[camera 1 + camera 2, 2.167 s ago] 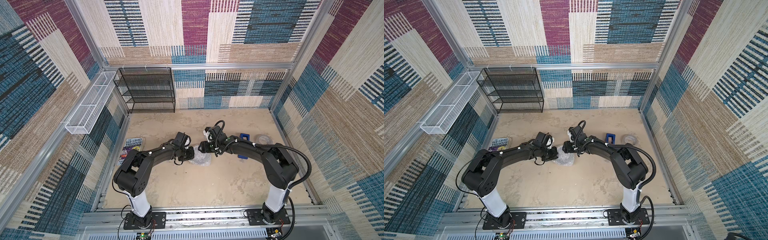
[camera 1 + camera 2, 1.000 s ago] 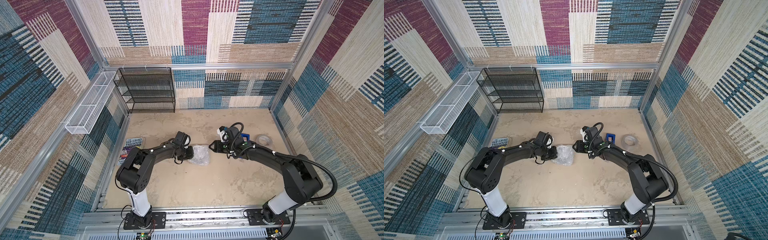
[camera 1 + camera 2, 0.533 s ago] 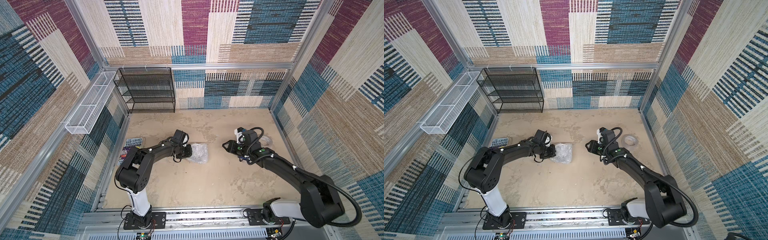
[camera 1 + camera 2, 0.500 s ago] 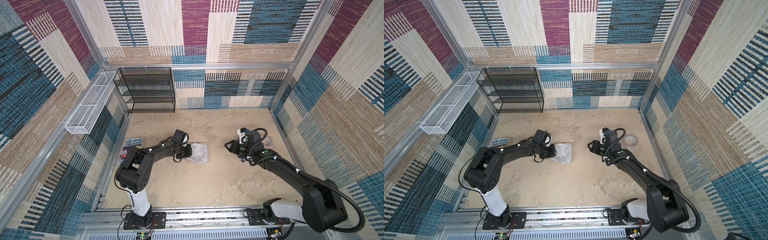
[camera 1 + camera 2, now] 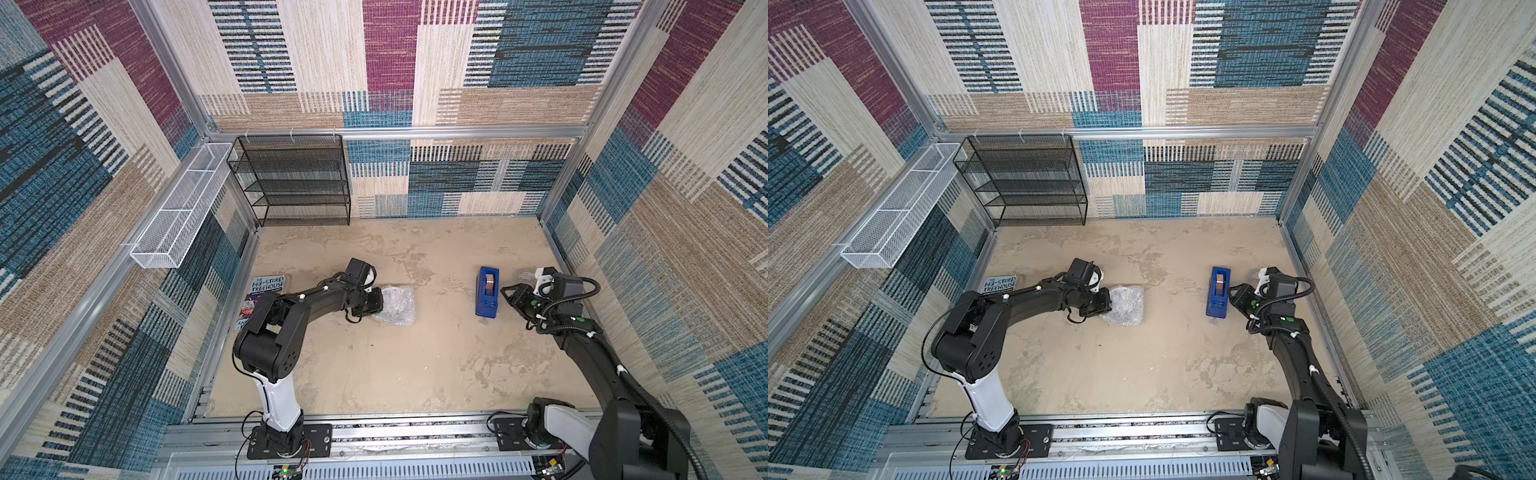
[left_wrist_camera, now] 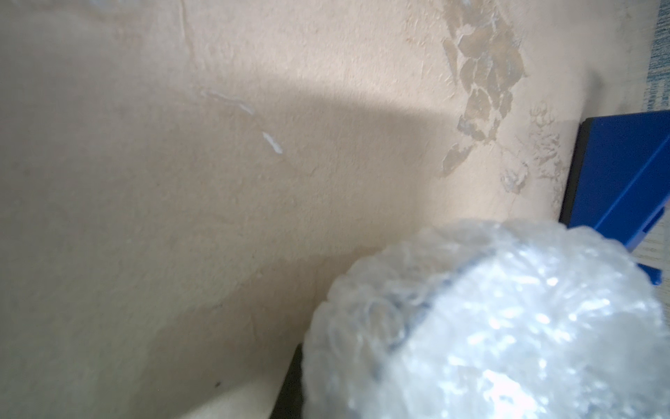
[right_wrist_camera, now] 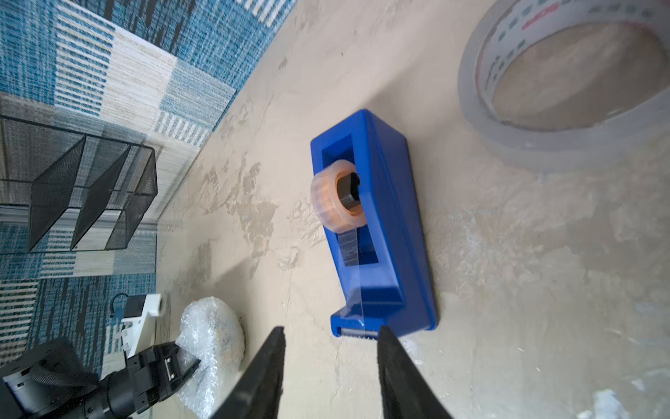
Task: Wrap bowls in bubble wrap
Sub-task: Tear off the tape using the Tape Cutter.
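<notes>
1. The left gripper (image 5: 379,302) is clamping shut on the crinkly clear bubble wrap bundle (image 5: 399,305) at mid-table; the bowl is hidden, presumably inside.
2. The right gripper (image 7: 331,330), fingers parted and empty, is hovering at the blue plastic tape dispenser's (image 7: 395,203) cutter. It should be pinching the tape end squarely.

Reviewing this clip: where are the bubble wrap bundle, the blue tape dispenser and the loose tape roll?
bubble wrap bundle (image 5: 395,305), in a top view, middle of its crinkled top.
blue tape dispenser (image 7: 398,217), right wrist view, its side wall.
loose tape roll (image 7: 544,148), right wrist view, its outer band.
</notes>
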Robot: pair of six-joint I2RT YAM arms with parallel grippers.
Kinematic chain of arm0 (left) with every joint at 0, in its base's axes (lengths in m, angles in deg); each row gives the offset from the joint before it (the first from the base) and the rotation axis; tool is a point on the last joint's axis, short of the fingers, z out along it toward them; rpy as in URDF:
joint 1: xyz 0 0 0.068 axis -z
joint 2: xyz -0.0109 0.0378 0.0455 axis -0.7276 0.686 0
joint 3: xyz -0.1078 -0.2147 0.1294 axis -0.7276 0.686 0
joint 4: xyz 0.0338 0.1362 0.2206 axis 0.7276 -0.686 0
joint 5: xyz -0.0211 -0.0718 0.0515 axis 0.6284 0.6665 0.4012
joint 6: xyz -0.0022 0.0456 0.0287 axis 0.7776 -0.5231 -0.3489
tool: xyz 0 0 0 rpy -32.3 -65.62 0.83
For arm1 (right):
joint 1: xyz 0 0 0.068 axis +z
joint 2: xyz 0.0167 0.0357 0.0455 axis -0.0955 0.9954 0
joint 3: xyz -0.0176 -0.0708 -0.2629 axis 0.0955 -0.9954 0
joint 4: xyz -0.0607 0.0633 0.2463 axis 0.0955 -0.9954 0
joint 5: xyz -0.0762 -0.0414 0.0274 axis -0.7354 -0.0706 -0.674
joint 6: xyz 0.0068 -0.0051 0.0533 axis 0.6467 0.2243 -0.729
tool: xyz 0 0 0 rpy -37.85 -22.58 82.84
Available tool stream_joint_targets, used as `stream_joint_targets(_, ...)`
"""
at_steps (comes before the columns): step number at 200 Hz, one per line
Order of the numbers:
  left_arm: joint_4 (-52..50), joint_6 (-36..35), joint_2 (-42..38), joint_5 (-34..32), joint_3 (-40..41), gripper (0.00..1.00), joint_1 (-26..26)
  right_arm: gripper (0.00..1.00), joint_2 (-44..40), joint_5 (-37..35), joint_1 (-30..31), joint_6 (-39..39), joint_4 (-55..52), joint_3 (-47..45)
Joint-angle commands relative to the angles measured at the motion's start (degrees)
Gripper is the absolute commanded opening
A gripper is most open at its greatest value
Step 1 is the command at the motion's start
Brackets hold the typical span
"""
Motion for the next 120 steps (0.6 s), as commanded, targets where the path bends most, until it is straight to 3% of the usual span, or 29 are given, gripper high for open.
stream_joint_targets(1,1.14,-1.33,0.3,2.11,-1.01,0.0,-0.19,0.41,3.69,5.36,-0.28,3.98,2.4,3.33)
stream_joint_targets(28,0.92,-1.82,0.6,2.57,-1.34,0.0,-0.16,0.41,8.77,4.17,-0.32,8.54,-3.28,8.92)
stream_joint_targets(46,0.97,-1.91,0.31,2.56,-1.24,0.0,-0.13,0.38,9.91,4.25,-0.37,10.17,-2.29,8.57)
stream_joint_targets(120,-0.39,-2.96,0.71,2.78,-2.78,0.0,-0.16,0.41,15.21,0.91,-0.35,17.57,-4.5,11.65)
